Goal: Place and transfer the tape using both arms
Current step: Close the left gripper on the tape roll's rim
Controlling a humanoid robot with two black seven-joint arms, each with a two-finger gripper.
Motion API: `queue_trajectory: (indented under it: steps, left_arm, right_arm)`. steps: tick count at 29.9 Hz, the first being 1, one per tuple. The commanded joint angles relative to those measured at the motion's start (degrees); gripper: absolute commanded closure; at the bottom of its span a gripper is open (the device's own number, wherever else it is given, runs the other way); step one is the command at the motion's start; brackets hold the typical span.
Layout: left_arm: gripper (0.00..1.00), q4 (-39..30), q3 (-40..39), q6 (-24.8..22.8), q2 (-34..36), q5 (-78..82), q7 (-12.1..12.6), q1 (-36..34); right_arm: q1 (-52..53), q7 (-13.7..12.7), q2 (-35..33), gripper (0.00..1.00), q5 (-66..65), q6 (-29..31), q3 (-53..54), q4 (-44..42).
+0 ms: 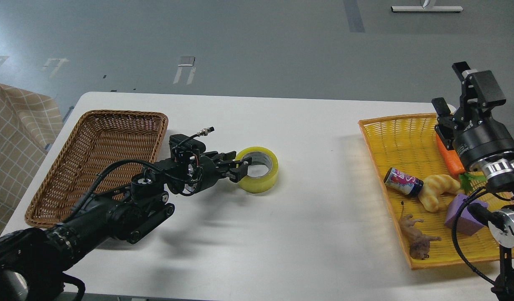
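On the white table (pixel 282 234), set on a grey floor (pixel 257 46), the tape (pixel 259 169) lies near the middle between a brown wicker basket (pixel 94 159) and a yellow tray (pixel 390 138) of toys. The left claw (pixel 240 166) is clamped on the roll's near wall. The right claw (pixel 451 90) hangs above the tray with its fingers apart.

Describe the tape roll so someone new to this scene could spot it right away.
On the white table, look between the brown wicker basket on the left and the yellow tray on the right. The tape lies there at the left hand, the only translucent yellow ring.
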Motion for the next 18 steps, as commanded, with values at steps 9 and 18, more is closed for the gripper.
queue_trajectory:
  steps: [9,18]
  left_arm:
    - [0.92,-0.15,0.00,0.10,0.25,-0.07,-0.17,-0.15]
    - [0.97,-0.15,-0.26,0.71,-0.01,-3.32,-0.08,-1.37]
  right_arm:
    - [-0.26,0.00,0.07,0.00,0.00,-0.50,-0.01,-0.35]
    - [-0.17,0.00,0.07,0.00,0.00,-0.50,-0.09,-0.35]
